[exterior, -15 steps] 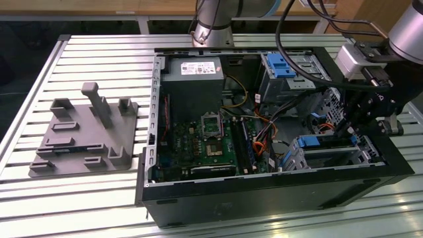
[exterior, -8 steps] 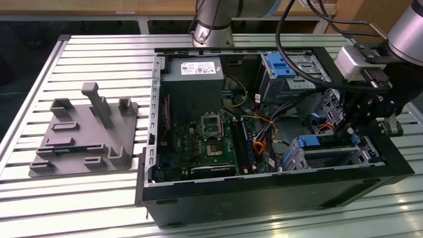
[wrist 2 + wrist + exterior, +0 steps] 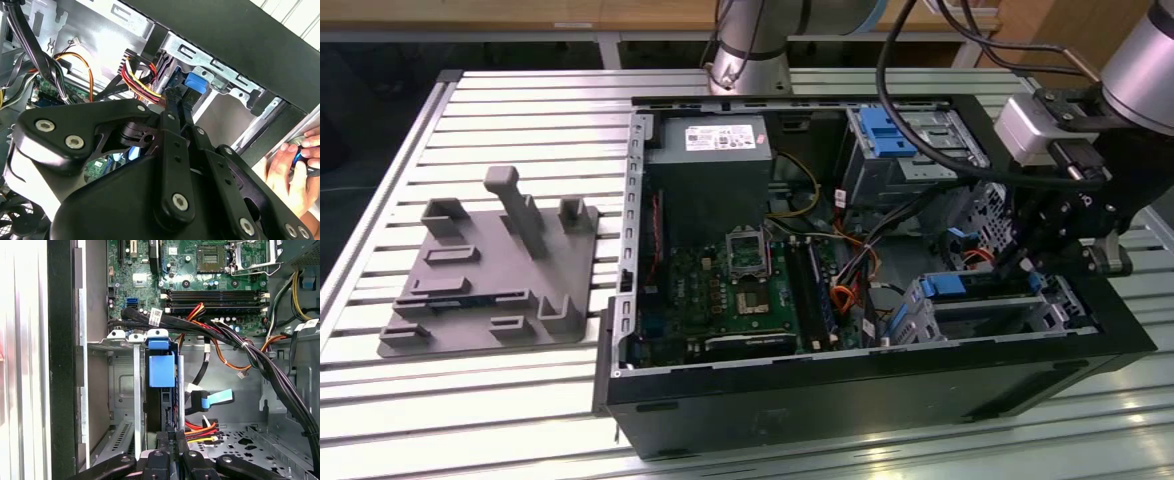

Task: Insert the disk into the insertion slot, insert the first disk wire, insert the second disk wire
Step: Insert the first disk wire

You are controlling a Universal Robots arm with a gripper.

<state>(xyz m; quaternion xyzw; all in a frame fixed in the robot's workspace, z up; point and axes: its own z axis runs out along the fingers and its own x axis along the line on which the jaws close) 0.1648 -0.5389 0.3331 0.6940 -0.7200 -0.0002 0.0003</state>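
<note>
Gripper (image 3: 171,436), fingers nearly together, pointed straight along the disk (image 3: 162,371), standing edgewise in the insertion slot (image 3: 921,320), exterior view's lower right.

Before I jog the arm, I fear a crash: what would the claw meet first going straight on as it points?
Most likely the disk, its blue carrier end directly ahead of the claw in the first wrist view, sitting in the insertion slot; depth between them is unclear.

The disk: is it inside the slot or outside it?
Inside: in the first wrist view the disk stands between the walls of the slot, its blue frame showing.
</note>
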